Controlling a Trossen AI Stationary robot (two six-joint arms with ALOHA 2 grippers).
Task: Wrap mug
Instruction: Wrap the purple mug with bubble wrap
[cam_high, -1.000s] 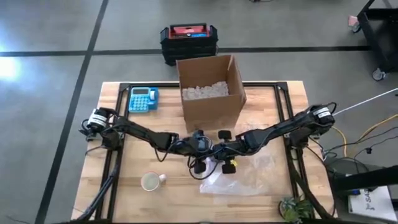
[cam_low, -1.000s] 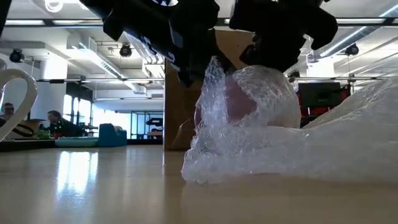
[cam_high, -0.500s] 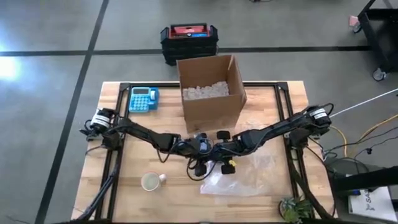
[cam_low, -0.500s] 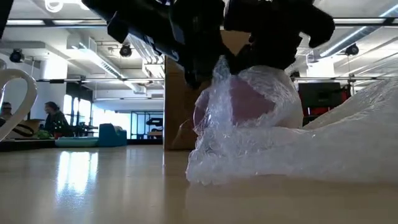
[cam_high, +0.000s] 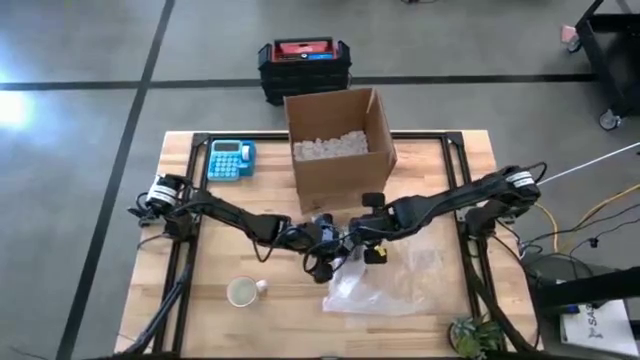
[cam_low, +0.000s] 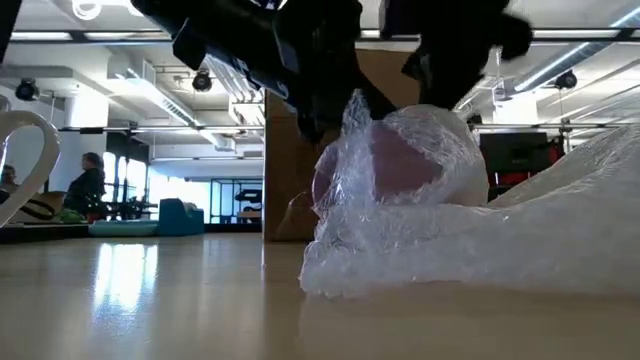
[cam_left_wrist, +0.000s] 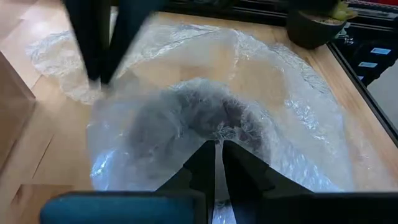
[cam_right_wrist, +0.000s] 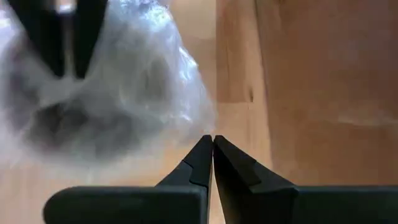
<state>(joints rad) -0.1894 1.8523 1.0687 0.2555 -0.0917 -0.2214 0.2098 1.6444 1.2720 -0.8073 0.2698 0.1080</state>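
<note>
Mug (cam_low: 405, 160), pinkish, sitting swaddled in bubble wrap (cam_high: 385, 285) near the bench's (cam_high: 190, 315) front edge, centre. Left gripper (cam_left_wrist: 215, 163) pinching a fold of wrap against it, fingers nearly together. Right gripper (cam_right_wrist: 212, 149) hovering just beside, fingers closed, empty. Cardboard box (cam_high: 338, 150) standing behind; second mug (cam_high: 243, 291) front-left.

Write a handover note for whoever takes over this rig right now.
Left end effector: shut on the bubble wrap, pinching a fold over the mug.
Right end effector: shut, empty, beside the bundle near the cardboard box.
Done: mug sits mid-table, partly covered.
Left: most of the sheet is spread loose on the table; roll and tuck it.
A second mug stands unwrapped near the front edge.
</note>
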